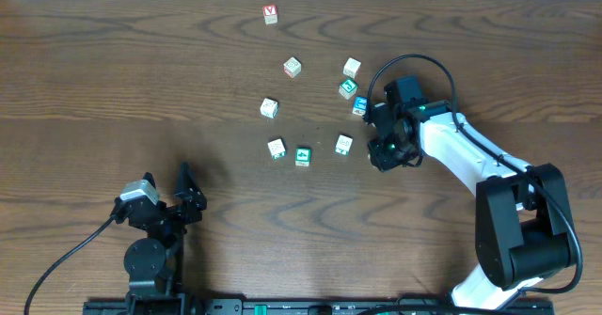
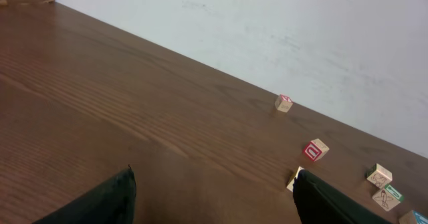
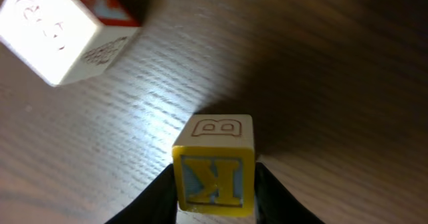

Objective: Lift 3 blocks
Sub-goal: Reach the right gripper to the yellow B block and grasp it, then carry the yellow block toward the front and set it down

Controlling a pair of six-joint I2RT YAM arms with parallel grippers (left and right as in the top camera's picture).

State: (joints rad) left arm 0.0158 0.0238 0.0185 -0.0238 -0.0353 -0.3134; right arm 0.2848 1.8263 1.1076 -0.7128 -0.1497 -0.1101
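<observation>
Sitting squarely between the fingers of the right gripper [image 3: 214,187], which clamp its two sides, the yellow block [image 3: 214,158] wants a straight lift; the left gripper [image 1: 191,188] gapes far off

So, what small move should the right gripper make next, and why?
Probably a short, straight lift. The right gripper has its fingers seemingly pressed on both sides of the yellow block, which sits centred between them and rests on the table. The pale block stands apart to one side, so rising straight up should not touch it.
</observation>
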